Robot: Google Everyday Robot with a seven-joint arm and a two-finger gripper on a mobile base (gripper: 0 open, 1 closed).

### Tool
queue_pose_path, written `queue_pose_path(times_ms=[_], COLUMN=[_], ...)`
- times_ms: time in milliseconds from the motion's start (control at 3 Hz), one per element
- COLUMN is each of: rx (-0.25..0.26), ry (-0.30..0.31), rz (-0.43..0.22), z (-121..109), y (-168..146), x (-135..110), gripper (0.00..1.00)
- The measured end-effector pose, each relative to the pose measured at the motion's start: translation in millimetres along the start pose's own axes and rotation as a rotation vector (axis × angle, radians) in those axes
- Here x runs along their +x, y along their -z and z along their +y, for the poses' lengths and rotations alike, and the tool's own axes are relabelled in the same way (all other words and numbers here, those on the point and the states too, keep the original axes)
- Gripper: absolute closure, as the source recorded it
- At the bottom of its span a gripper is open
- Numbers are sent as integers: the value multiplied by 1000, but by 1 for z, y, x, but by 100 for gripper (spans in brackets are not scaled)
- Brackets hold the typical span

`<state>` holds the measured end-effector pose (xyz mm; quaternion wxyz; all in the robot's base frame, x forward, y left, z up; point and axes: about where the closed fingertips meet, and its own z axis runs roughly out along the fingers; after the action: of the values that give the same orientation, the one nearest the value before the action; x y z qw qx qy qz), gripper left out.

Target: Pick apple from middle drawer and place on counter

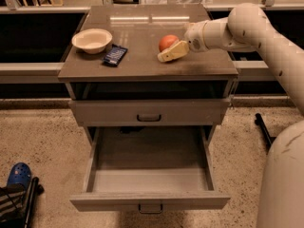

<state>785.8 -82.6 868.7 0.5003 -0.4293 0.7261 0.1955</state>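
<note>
Figure. One-arm mobile robot at a grey-brown drawer cabinet, late in a pick-and-place task.

The small round red-orange apple [168, 42] is on the glossy grey-brown counter [137, 66], right of its centre and nearer the right edge than the left, about midway between the back and front edges. It rests on the slab. The cream two-finger gripper [166, 50] reaches in from the right edge and is open beside the apple. Its near finger [173, 52] lies against the fruit's front side, and the far one is swung open, back by the wrist. The white arm [247, 25] runs back past the right edge.

The wide, shallow middle drawer [149, 179] stands pulled fully out below the front edge, with nothing in it. The grey drawer front above it [148, 112] is closed. A cream bowl [92, 40] sits near the left edge, and a dark blue packet [115, 54] lies just beside it on the right, slightly nearer the front edge. Both are well apart from the apple.

Step in hand: placing. The pick from the drawer is done and the apple is at its destination. The next move calls for withdrawing towards the right edge without nudging the fruit, which could roll.
</note>
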Motion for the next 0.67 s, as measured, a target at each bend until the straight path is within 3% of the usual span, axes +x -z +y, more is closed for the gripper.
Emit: queue_pose_path(times_ms=[333,667], rx=[0,45], ry=[0,67], rz=[0,-28], z=[0,-6], y=[0,27], x=[0,3], gripper=[0,0])
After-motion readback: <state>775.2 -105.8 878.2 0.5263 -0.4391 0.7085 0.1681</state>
